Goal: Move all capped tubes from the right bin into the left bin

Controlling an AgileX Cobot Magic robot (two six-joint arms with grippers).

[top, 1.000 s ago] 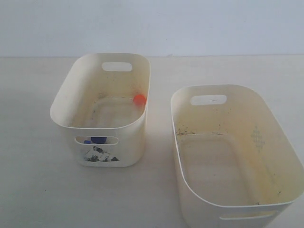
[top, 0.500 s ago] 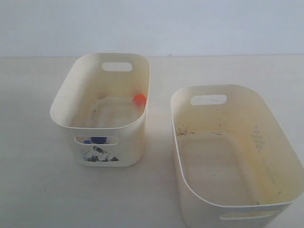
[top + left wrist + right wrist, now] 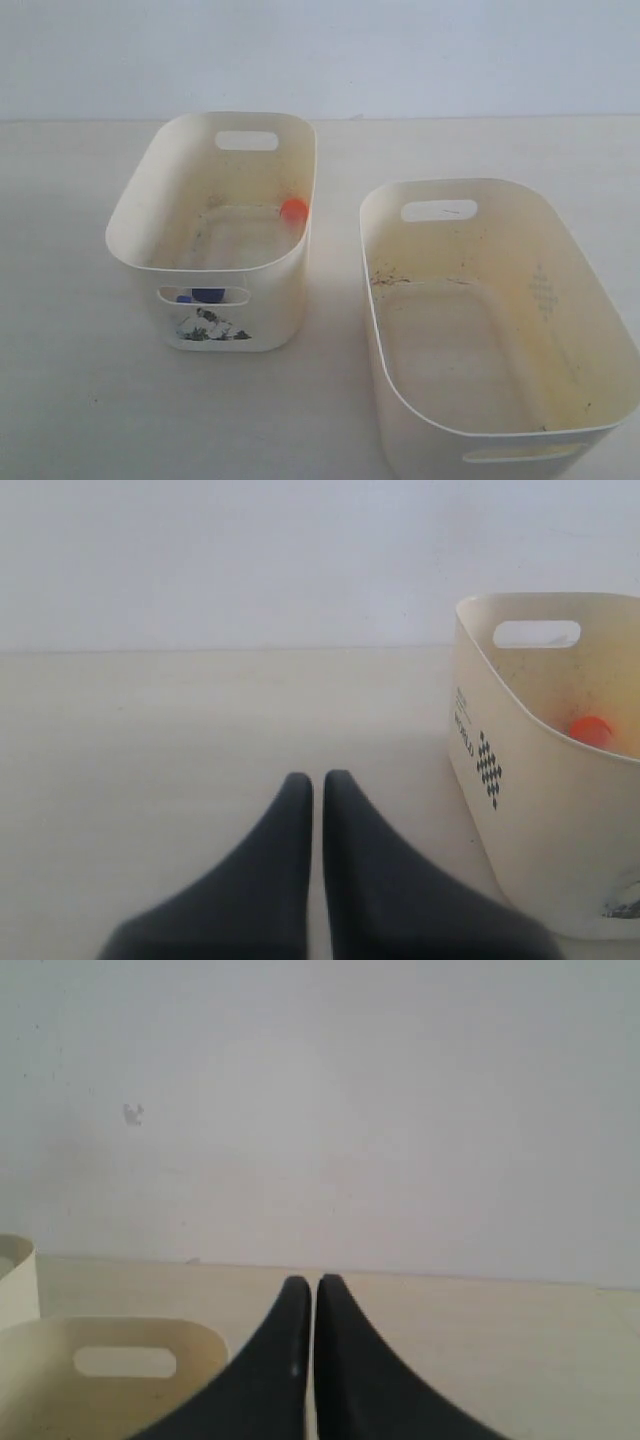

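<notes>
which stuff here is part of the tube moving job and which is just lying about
Part of the job:
- left bin, the one with the drawing
- right bin, no tubes showing in it
- orange cap inside the left bin
- blue caps seen through its front slot

Just there:
- table
- wall behind
- no loose clutter shows

Left bin point(image 3: 275, 290): cream; a black ink drawing point(image 3: 210, 327) is borne on the front, and a black diamond print point(image 3: 489, 769) on the side ahead of the black fingers point(image 3: 285, 870) of the left gripper point(image 3: 318, 780). Contents listed: orange-red cap point(image 3: 294, 209), blue cap point(image 3: 207, 294). Right bin point(image 3: 500, 250): cream, yellow-stained; a faint dotted diamond mark point(image 3: 541, 290) is noted.
</notes>
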